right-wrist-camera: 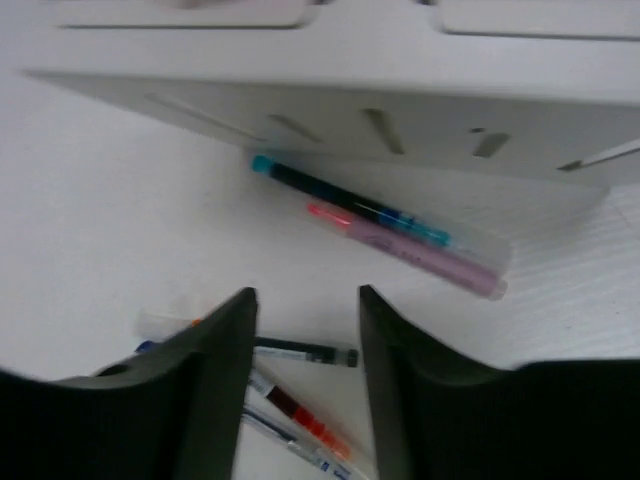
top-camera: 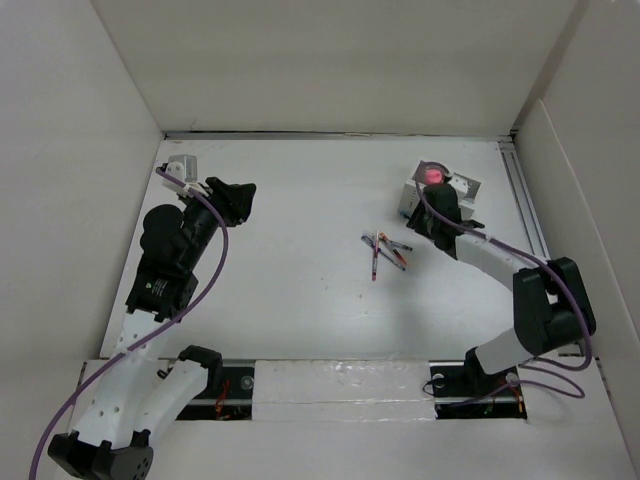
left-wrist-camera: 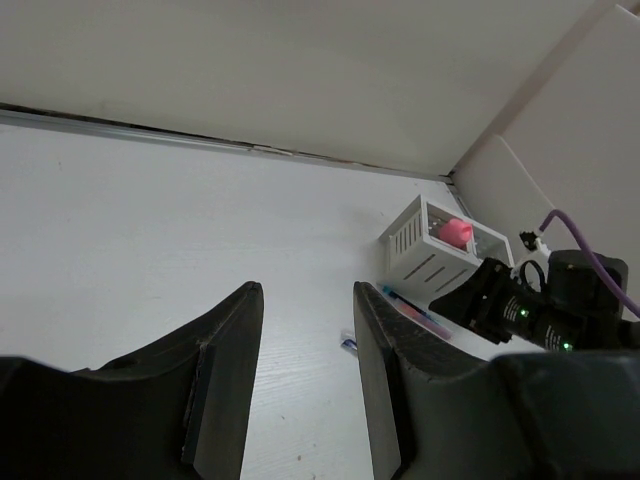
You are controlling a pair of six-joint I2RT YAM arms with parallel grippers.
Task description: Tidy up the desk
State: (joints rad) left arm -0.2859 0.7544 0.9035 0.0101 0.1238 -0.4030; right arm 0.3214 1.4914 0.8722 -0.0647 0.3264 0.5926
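Note:
The desk is a white tabletop with white walls. A small heap of pens lies right of its middle. A white slotted organizer box with a pink object in it stands at the back right. My right gripper hovers beside the box, open and empty. Below it lie a teal pen, a pink pen and further pens. My left gripper is open and empty, above the back left of the desk.
A metal rail runs along the desk's right edge. The left wrist view shows the organizer box, the pink object and the right arm's wrist in front of it. White walls close the left, back and right.

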